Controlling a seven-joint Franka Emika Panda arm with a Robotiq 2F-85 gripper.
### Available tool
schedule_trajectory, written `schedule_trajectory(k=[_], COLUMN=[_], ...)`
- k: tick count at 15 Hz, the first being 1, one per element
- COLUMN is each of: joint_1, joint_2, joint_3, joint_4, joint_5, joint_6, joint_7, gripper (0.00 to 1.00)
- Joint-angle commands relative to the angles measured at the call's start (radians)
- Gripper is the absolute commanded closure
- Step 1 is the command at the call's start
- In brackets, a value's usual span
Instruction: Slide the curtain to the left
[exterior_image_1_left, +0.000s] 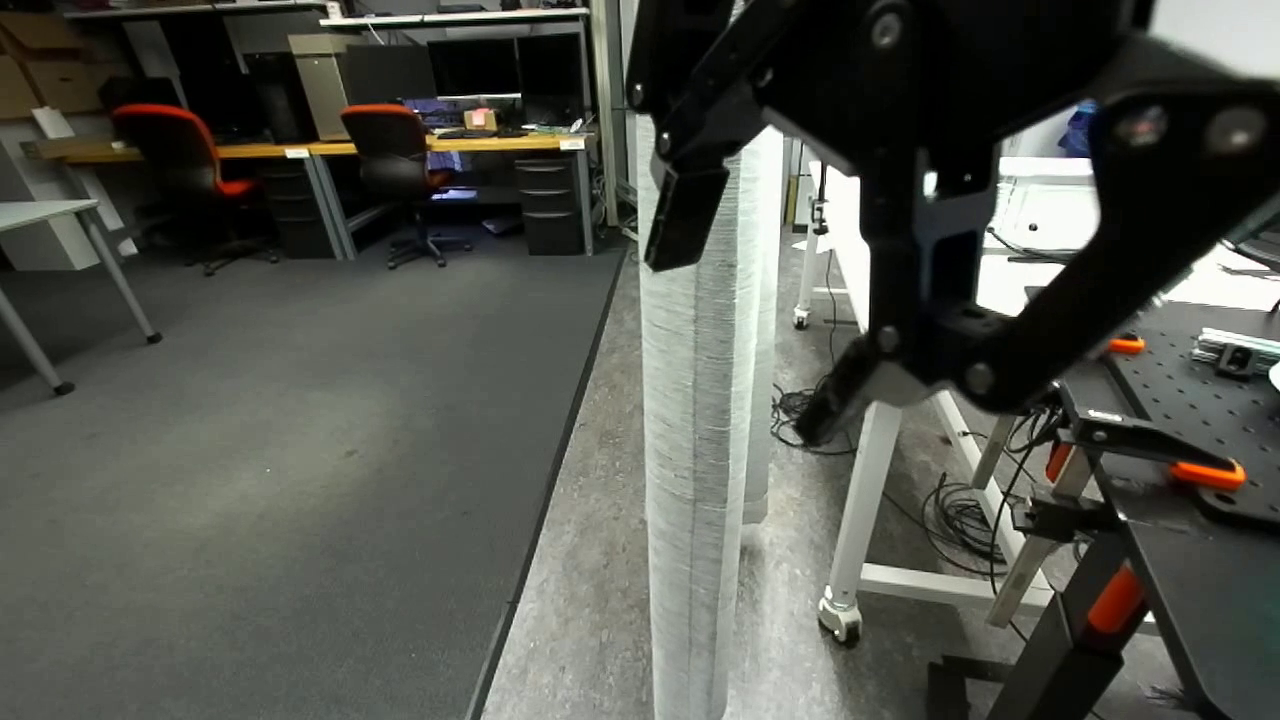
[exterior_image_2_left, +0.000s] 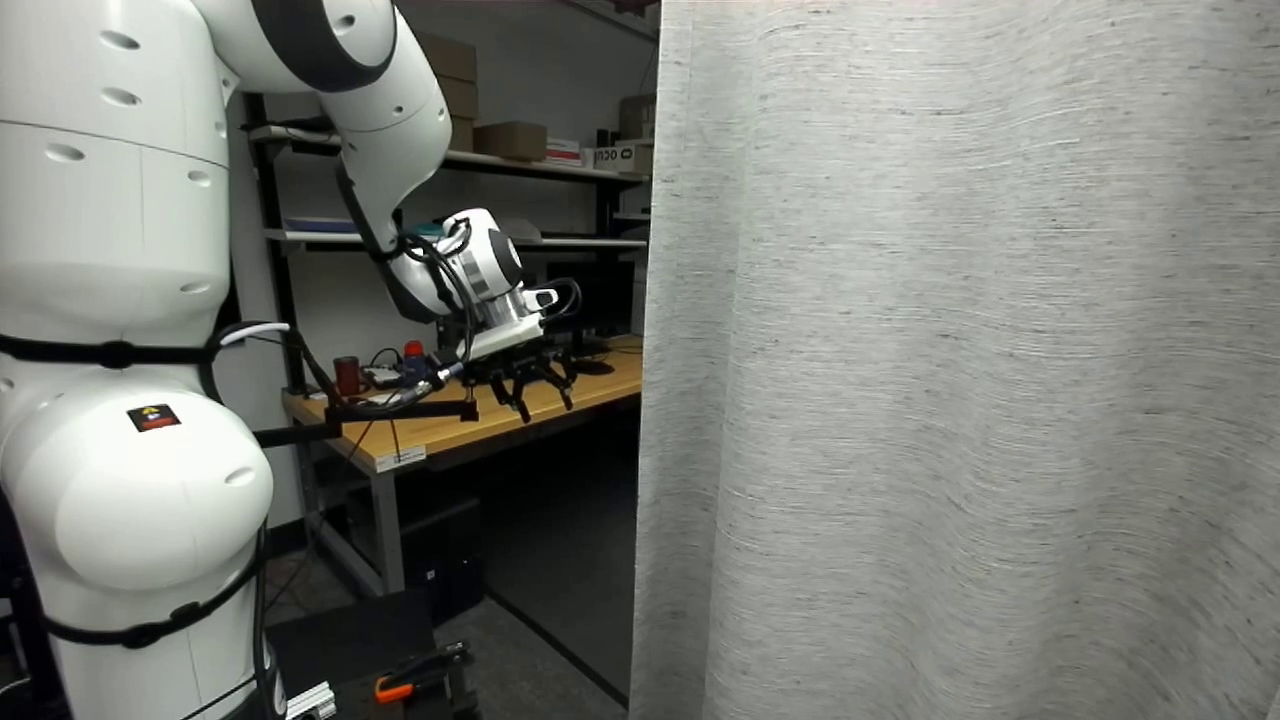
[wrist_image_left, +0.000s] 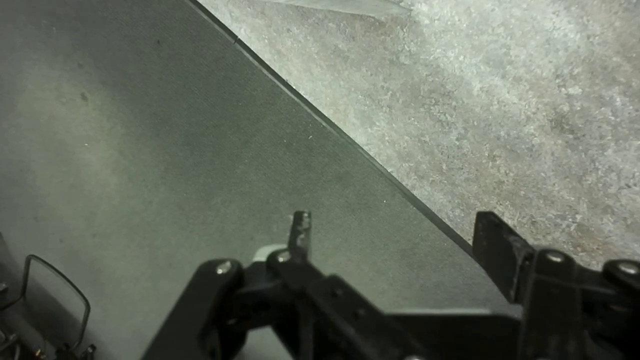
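The curtain (exterior_image_2_left: 960, 360) is pale grey fabric and fills the right half of an exterior view, with its free edge running vertically near the middle. In an exterior view it hangs nearly edge-on as a narrow column (exterior_image_1_left: 690, 480), its top partly hidden by the gripper. A pale strip at the top of the wrist view looks like its lower hem (wrist_image_left: 345, 5). My gripper (wrist_image_left: 395, 240) is open and holds nothing, with floor showing between its fingers. In an exterior view the gripper (exterior_image_2_left: 545, 408) is left of the curtain's edge; in an exterior view the gripper (exterior_image_1_left: 760, 310) overlaps it. I cannot tell any contact.
A black table (exterior_image_1_left: 1200, 590) with orange-tipped clamps and a white wheeled table (exterior_image_1_left: 865, 500) stand right of the curtain. Cables (exterior_image_1_left: 965, 520) lie on the floor. A wooden desk (exterior_image_2_left: 480, 425) with shelves is behind the arm. Office chairs (exterior_image_1_left: 395, 170) stand farther back.
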Motion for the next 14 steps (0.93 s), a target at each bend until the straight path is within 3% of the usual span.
schedule_trajectory(k=[1, 5, 11, 14], joint_1=[0.0, -0.025, -0.093, -0.132], joint_2=[-0.023, -0.069, -0.213, -0.284], joint_3=[-0.02, -0.045, -0.094, -0.107], joint_4=[-0.016, -0.041, -0.152, -0.217], joint_5=[0.007, 0.051, 0.177, 0.189], joint_6=[0.047, 0.098, 0.25, 0.299], joint_7=[0.027, 0.045, 0.09, 0.126], gripper=[0.03, 0.0, 0.0, 0.0])
